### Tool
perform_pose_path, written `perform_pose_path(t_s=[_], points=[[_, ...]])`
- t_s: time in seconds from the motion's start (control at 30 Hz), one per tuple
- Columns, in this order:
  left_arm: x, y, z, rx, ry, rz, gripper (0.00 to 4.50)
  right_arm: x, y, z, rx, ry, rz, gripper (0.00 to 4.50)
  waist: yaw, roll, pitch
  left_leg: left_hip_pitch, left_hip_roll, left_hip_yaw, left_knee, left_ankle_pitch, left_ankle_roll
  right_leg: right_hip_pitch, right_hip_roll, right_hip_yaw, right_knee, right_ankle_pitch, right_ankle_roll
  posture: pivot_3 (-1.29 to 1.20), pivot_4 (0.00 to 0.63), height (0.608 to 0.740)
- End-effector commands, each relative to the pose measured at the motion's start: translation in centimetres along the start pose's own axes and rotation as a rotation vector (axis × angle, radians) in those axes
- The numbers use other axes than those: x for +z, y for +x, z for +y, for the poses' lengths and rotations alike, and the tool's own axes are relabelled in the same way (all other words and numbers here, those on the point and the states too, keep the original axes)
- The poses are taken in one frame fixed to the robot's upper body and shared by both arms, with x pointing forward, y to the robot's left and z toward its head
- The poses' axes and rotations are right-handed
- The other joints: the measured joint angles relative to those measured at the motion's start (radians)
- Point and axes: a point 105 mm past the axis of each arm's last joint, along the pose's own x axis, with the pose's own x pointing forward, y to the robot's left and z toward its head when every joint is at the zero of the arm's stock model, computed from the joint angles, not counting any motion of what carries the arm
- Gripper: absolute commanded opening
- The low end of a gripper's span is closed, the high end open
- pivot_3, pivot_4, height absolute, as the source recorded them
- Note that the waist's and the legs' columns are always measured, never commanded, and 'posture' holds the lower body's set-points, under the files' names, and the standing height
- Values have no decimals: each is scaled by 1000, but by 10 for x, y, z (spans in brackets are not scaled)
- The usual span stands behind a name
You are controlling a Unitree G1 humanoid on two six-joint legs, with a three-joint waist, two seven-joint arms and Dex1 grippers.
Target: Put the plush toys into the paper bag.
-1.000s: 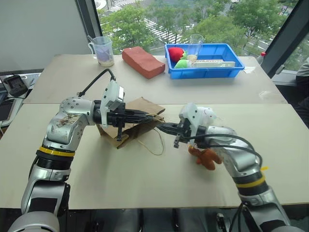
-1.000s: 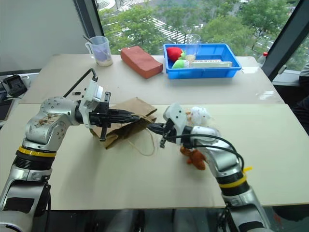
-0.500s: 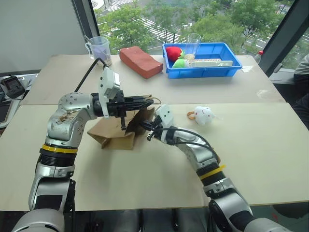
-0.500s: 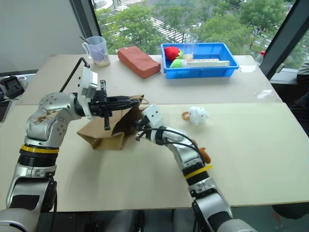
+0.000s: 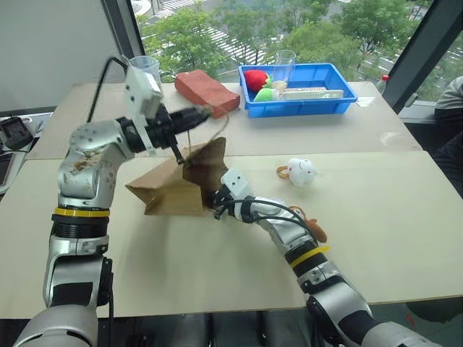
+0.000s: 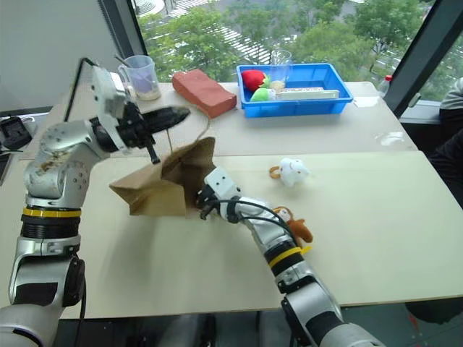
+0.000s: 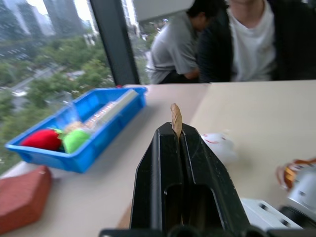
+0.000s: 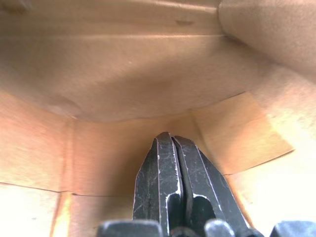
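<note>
head stereo pair overlooks table (image 5: 217, 289); wrist cameras close along fingers

Brown paper bag (image 5: 170, 191), white plush toy (image 5: 299, 171)

Two pale beige surfaces (image 5: 405, 238) stand before me, pushed together, a seam running between them. Beyond the far surface (image 5: 311, 134), tall windows (image 5: 304, 29) with dark frames (image 5: 418, 50) look down on green treetops and a street, daylight coming in through the glass. A plain grey wall (image 5: 51, 50) fills the corner to my left. In my left wrist view two people (image 7: 232, 39) sit at the surface's far side.
</note>
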Motion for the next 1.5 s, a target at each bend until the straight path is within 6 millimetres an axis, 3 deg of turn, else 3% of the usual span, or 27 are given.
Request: perform_pose_path(t_s=[0.03, 0.2, 0.43, 0.57, 0.87, 1.17, 1.2, 1.33, 1.5], points=[[42, -1, 21, 120, 111, -117, 0, -8, -1, -16, -84, 1, 43, 32, 0, 0, 0, 0, 0, 0, 0, 0, 0, 0, 0, 0, 0, 0, 0, 0, 150, 740], [71, 2, 32, 207, 165, -201, 0, -11, 0, -27, -136, 16, 69, 32, 0, 0, 0, 0, 0, -1, 0, 1, -2, 0, 0, 0, 0, 0, 0, 0, 150, 740], [80, 2, 38, 287, 177, -264, 0, -13, 0, -29, -153, 14, 77, 32, -3, 0, 0, 0, 0, -1, -1, 2, -3, 0, 0, 0, 0, 0, 0, 0, 150, 740], [58, 3, 27, 234, 144, -193, 0, -10, -2, -30, -152, 31, 56, 32, -3, 0, 0, 0, 0, -1, -1, 2, -3, 0, 0, 0, 0, 0, 0, 0, 150, 740], [-6, 1, -17, 31, 105, 0, 0, 50, -15, -19, -46, 79, -168, 32, -5, 0, 0, -1, 0, -1, -2, 2, -3, -1, 0, 0, 0, 0, 0, 0, 150, 740], [-13, 3, -30, -54, 76, 8, 0, 102, -65, -18, 40, 43, -278, 32, 1, 0, 0, -2, 0, -1, -2, 0, 1, -2, 0, 0, 0, 0, 0, 0, 150, 740], [-13, 2, -31, -59, 75, 10, 0, 106, -76, -20, 59, 42, -285, 617, 3, 0, 0, -2, 0, -1, -2, 0, 1, -1, 0, 0, -1, 0, 0, 0, 150, 740], [-13, 0, -32, -75, 72, 13, 0, 112, -120, -29, 96, 31, -264, 1907, 16, 0, 0, -2, 0, -1, -1, -1, 2, -1, 0, -1, -2, 0, 0, 0, 150, 740], [-10, -1, -37, -121, 64, 14, 0, 92, -168, -45, 83, 9, -113, 3630, 25, 0, 0, -2, 0, 0, -1, -2, 3, 0, 0, -1, -3, 0, 0, 0, 150, 740]])
